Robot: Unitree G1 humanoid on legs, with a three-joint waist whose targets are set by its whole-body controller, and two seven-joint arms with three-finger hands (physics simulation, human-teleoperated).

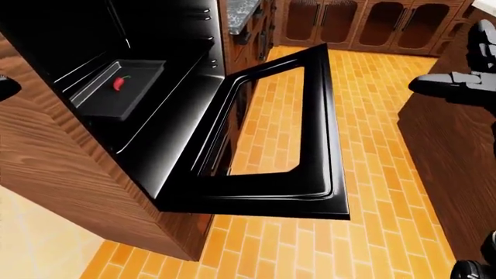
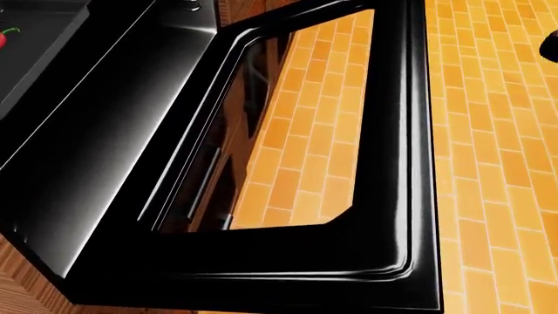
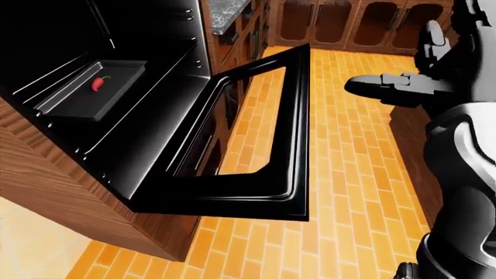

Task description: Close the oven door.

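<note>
Oven door [image 1: 325, 145] hangs fully open, level over floor. Looks heavy, stiff, hinged; push up under far edge. Right hand [image 3: 388, 87] off door, grip state can't tell; left not visible.

The right robot hand [image 3: 388, 86] reaches in from the right of the right-eye view, held level, its dark fingers [image 3: 364, 85] pointing toward the view's left and holding nothing. The pale forearm behind it runs back to the right edge, and grey rounded body shells fill the lower right corner. In the left-eye view a small dark rounded tip at the left edge may be the left robot hand [image 1: 6, 86]; its pose cannot be told.
</note>
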